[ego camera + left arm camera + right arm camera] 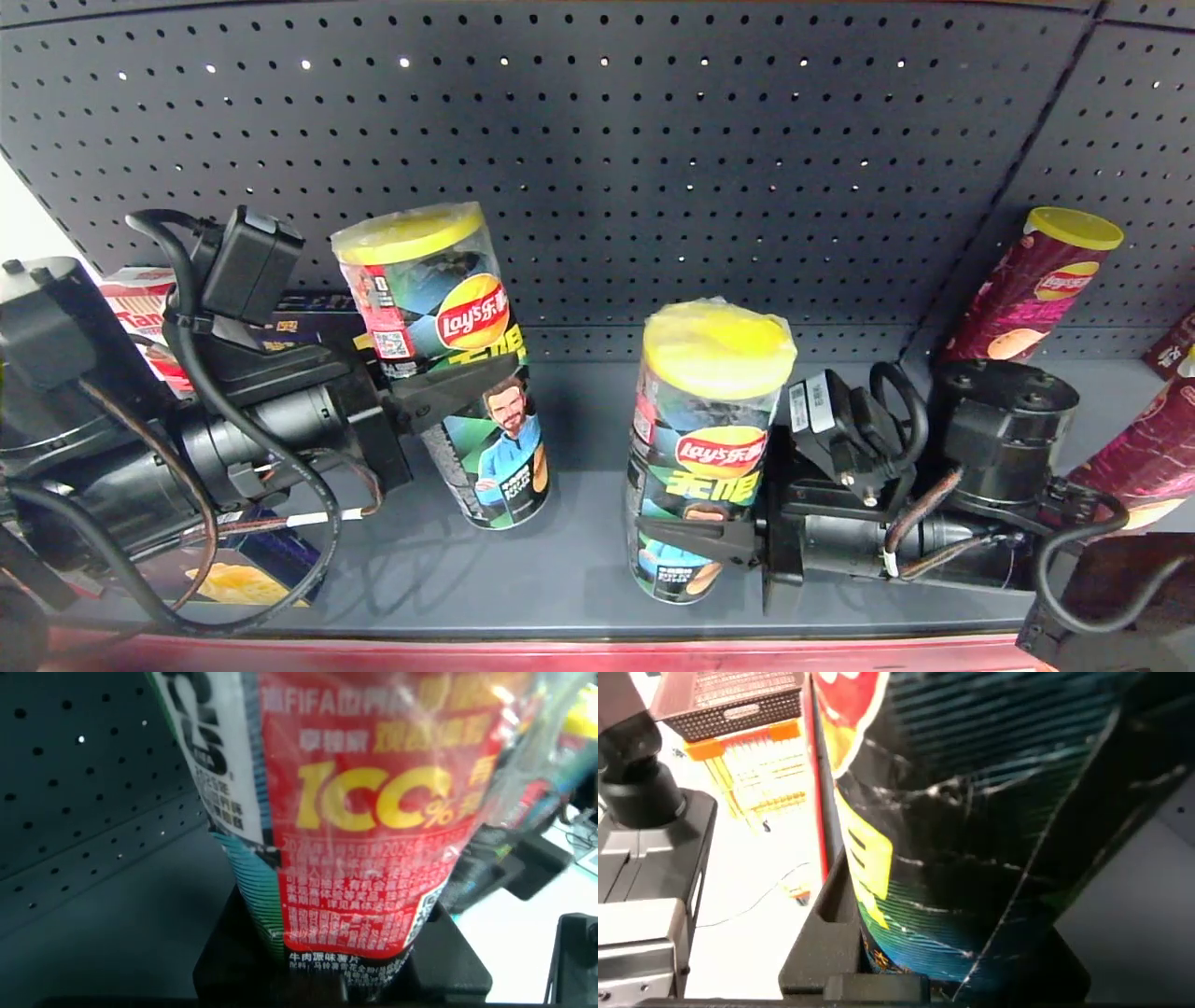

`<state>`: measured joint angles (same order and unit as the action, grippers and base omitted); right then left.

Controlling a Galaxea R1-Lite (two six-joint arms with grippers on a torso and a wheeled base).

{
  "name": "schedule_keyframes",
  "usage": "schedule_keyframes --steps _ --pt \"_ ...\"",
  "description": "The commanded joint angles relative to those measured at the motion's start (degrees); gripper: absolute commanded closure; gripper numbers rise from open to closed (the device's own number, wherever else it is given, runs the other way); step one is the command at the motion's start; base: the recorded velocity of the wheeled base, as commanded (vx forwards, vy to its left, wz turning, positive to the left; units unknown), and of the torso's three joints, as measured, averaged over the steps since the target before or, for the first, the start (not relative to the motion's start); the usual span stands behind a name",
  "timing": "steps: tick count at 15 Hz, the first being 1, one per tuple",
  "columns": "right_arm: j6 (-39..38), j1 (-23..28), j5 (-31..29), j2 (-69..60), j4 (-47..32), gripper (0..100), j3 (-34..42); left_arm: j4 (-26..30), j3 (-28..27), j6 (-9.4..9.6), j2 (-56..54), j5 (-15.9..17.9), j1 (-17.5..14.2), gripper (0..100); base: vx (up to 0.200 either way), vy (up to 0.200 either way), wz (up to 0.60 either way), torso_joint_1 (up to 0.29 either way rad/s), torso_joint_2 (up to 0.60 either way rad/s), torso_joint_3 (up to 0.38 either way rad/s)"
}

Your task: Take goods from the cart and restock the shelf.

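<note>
restock near done, by my reading: both cans are at the shelf [579, 551], release still to do. left gripper [456, 392] jaws pinch left can [439, 308], tilted. right gripper [695, 541] jaws pinch right can [714, 411], upright near front edge. shelf also holds purple cans [1027, 289] at right, boxes [140, 299] at left.

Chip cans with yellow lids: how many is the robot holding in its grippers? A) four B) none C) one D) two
D: the left gripper is closed on the left can and the right gripper is closed on the right can, one can for each arm.
</note>
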<state>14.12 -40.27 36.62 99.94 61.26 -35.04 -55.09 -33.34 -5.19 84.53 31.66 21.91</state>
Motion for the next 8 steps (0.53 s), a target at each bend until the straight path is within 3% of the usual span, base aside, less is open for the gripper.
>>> schedule_keyframes --steps 1,8 --pt "-0.05 0.01 0.29 1.93 2.99 100 3.04 -0.02 0.03 -0.08 0.02 -0.02 -0.2 100 0.0 0.0 0.0 0.0 0.0 0.0" --pt "-0.14 0.98 1.08 7.73 4.92 100 -0.03 -0.28 -0.5 -0.08 0.11 -0.11 -0.29 100 0.0 0.0 0.0 0.0 0.0 0.0"
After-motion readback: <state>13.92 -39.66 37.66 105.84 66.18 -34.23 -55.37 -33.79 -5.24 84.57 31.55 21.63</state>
